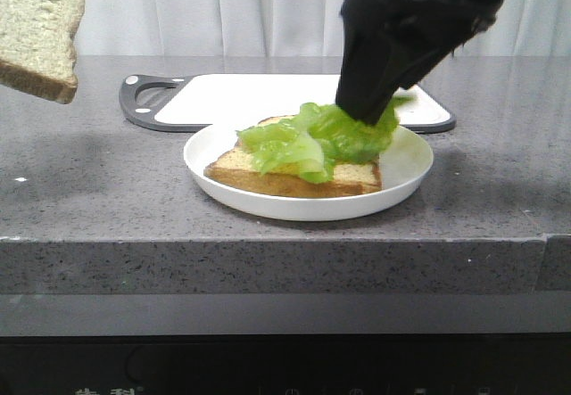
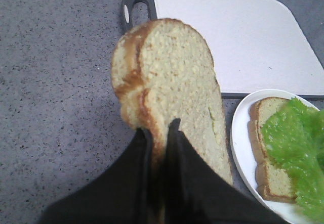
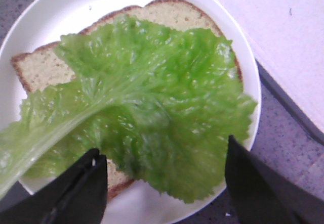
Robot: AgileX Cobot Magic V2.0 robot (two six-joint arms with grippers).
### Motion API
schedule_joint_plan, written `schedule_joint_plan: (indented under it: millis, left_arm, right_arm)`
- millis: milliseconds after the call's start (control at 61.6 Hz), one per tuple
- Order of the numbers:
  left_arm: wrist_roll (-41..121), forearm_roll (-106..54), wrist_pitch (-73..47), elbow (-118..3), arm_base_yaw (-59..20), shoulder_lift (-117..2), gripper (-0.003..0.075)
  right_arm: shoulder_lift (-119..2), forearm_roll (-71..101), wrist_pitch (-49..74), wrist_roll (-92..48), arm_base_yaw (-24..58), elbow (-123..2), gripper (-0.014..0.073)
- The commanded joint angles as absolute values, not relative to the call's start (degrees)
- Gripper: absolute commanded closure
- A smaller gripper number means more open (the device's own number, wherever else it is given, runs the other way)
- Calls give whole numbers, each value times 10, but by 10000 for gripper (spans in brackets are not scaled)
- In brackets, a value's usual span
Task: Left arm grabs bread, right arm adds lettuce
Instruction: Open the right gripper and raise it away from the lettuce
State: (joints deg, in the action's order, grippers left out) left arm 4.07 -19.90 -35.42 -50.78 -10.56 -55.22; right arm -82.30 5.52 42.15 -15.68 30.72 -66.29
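Gripping the bread by its lower edge, the left gripper holds it raised off the counter, left of the plate; fingers pinched tight on the slice. Right gripper hangs over the plate, jaws spread wide; lettuce lies draped over a second slice on the plate, cutting board just behind.

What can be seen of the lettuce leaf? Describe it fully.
The lettuce leaf is bright green, thin and crinkly, with ruffled edges and a paler rib running toward one end. It lies draped over the bread slice on the white plate, covering most of it and bunching up in folds. The right arm's tool is open, its fingers on either side of the leaf's edge; whether they touch it is unclear.
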Motion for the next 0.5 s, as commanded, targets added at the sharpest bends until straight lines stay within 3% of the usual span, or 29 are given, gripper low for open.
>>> schedule_joint_plan:
  millis: [0,308,406,487]
  left_arm:
    - [41,-208,-311,-524,-102,-543,739]
    - [41,-208,-310,-524,-102,-543,739]
    - [41,-208,-310,-524,-102,-543,739]
    - [41,-208,-310,-524,-102,-543,739]
  right_arm:
    - [-778,51,406,-155,304,-678,75]
    - [-744,51,417,-144,304,-678,108]
    - [-720,51,427,-144,304,-676,246]
    - [-695,51,428,-144,304,-672,411]
